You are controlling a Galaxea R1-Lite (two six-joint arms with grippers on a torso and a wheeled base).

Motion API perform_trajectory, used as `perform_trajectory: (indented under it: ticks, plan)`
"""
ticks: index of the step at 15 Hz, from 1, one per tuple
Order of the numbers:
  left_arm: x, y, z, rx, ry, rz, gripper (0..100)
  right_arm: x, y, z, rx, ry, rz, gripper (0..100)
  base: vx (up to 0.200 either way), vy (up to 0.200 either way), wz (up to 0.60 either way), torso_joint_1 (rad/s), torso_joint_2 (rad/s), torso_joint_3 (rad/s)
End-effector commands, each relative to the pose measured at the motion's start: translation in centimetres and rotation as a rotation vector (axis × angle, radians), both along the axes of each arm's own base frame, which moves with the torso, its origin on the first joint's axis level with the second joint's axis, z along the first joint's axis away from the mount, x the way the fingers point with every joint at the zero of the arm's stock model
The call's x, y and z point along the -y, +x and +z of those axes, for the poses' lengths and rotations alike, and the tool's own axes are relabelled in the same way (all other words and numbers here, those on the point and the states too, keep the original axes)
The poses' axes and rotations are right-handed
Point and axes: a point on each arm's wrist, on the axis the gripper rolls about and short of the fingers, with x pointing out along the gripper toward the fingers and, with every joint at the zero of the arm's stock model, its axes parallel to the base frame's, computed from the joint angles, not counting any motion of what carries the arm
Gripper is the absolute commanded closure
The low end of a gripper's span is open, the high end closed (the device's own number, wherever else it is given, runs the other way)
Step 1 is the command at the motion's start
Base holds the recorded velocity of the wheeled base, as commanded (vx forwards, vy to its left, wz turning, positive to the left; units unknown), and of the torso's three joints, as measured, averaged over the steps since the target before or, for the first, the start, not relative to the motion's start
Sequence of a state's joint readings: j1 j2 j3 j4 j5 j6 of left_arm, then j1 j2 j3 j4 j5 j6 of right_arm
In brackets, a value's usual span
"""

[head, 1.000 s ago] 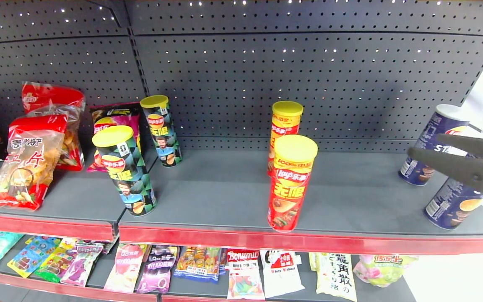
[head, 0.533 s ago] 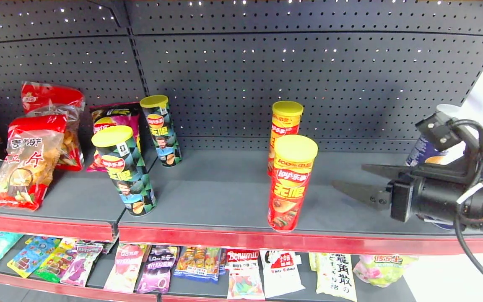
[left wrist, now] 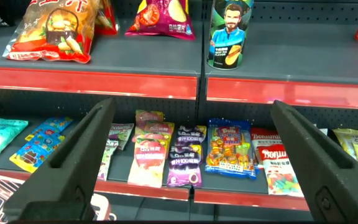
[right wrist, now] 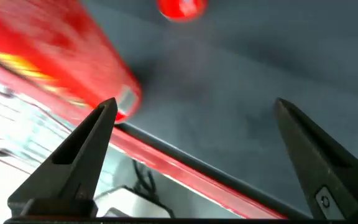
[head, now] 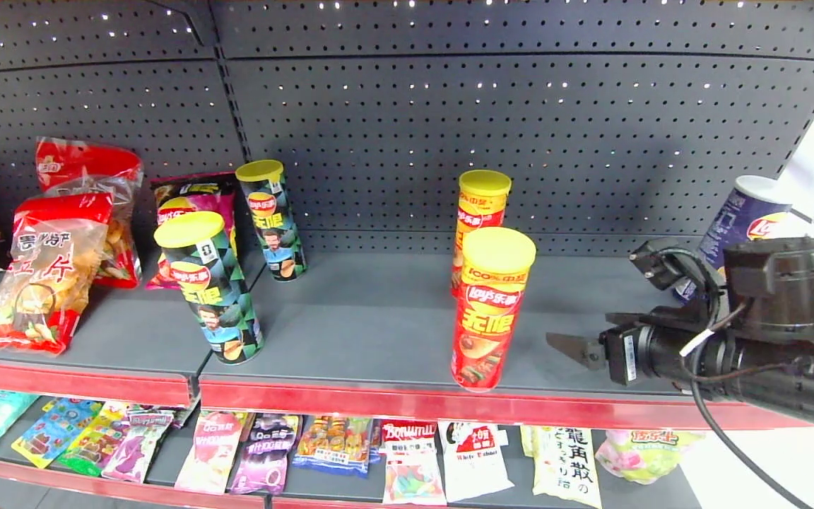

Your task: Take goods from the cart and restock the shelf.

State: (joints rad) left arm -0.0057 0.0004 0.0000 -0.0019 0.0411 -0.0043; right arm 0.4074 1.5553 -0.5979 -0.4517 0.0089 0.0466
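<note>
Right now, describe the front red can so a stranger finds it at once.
On the upper grey shelf, look right of centre, by the red front edge. The front red can, yellow-lidded, stands there; its twin stands farther back.

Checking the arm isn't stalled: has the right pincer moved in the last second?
Yes. The right pincer swung left, away from the blue can and toward the front red can.
</note>
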Motion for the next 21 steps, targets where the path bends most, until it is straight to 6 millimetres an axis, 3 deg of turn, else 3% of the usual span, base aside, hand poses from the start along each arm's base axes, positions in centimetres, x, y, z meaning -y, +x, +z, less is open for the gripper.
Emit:
perform_trajectory:
  ticks: [1, 11, 21]
  plan:
    - [0.0, 0.0, 0.0, 0.002, 0.000, 0.000, 0, -0.4, 0.9, -1.4, -0.049, -0.031, -0.010, 0, 0.000, 0.000, 0.00, 0.000, 0.00, 0.000]
    - [0.0, 0.0, 0.0, 0.002, 0.000, 0.000, 0, -3.4, 2.2, -3.3, -0.081, -0.111, 0.020, 0, 0.000, 0.000, 0.00, 0.000, 0.00, 0.000]
    - [0.0, 0.0, 0.0, 0.002, 0.000, 0.000, 0, -4.2, 3.2, -4.7, -0.096, -0.161, 0.023, 0, 0.000, 0.000, 0.00, 0.000, 0.00, 0.000]
